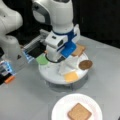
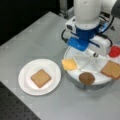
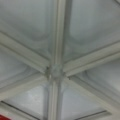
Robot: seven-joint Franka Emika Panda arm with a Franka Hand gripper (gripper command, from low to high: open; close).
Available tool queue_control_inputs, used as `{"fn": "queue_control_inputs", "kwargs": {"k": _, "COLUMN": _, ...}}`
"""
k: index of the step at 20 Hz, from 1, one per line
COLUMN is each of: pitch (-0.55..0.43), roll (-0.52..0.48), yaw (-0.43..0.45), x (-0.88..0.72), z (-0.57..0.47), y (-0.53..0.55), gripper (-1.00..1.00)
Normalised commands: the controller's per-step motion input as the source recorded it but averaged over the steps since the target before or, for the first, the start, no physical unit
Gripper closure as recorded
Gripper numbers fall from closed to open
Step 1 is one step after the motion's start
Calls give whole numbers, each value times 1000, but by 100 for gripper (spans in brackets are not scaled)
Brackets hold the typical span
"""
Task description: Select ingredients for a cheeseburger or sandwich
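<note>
Grey and matte, the surface (image 2: 30,37) is backed by darkness in both front views. Two containers stand on it: a white paper plate (image 2: 53,68) and a white round divided tray (image 1: 50,72), near each other but apart.

On the plate a single tan-brown toast square (image 2: 40,78) lies flat, so the sandwich base is judged to be laid, with nothing stacked on it yet. Around the tray's rim are seen a yellow cheese square (image 2: 69,64), a dark brown patty (image 2: 86,78), a second toast square (image 2: 112,69), a red tomato round (image 2: 115,51) and a green lettuce disc (image 1: 42,60), each apart from the others.

The end effector (image 1: 65,65) is held low over the middle of the tray. In the wrist view only the white dividing ribs meeting at the tray's hub (image 3: 55,71) are shown, with a sliver of red at the bottom left corner. Whether the fingers are spread or pressed together cannot be told, and nothing is seen to be carried.

The pieces are judged to be light, thin and fairly stiff toys with smooth faces, likely to slide if pushed. Hold is best taken across opposite edges from above; the round ones offer less flat edge than the squares.
</note>
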Motion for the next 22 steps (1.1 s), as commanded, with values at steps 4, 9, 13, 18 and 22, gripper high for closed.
{"fn": "queue_control_inputs", "kwargs": {"k": 4, "pitch": -108, "roll": -91, "yaw": -52, "x": -159, "z": -188, "y": 123, "gripper": -100}}
{"fn": "queue_control_inputs", "kwargs": {"k": 9, "pitch": -154, "roll": -58, "yaw": -59, "x": -140, "z": -255, "y": 121, "gripper": -100}}
{"fn": "queue_control_inputs", "kwargs": {"k": 13, "pitch": -162, "roll": -25, "yaw": -87, "x": -147, "z": -247, "y": 131, "gripper": -100}}
{"fn": "queue_control_inputs", "kwargs": {"k": 18, "pitch": -158, "roll": -2, "yaw": -112, "x": -106, "z": -174, "y": 143, "gripper": -100}}
{"fn": "queue_control_inputs", "kwargs": {"k": 22, "pitch": -137, "roll": 10, "yaw": -134, "x": -89, "z": -139, "y": 146, "gripper": -100}}
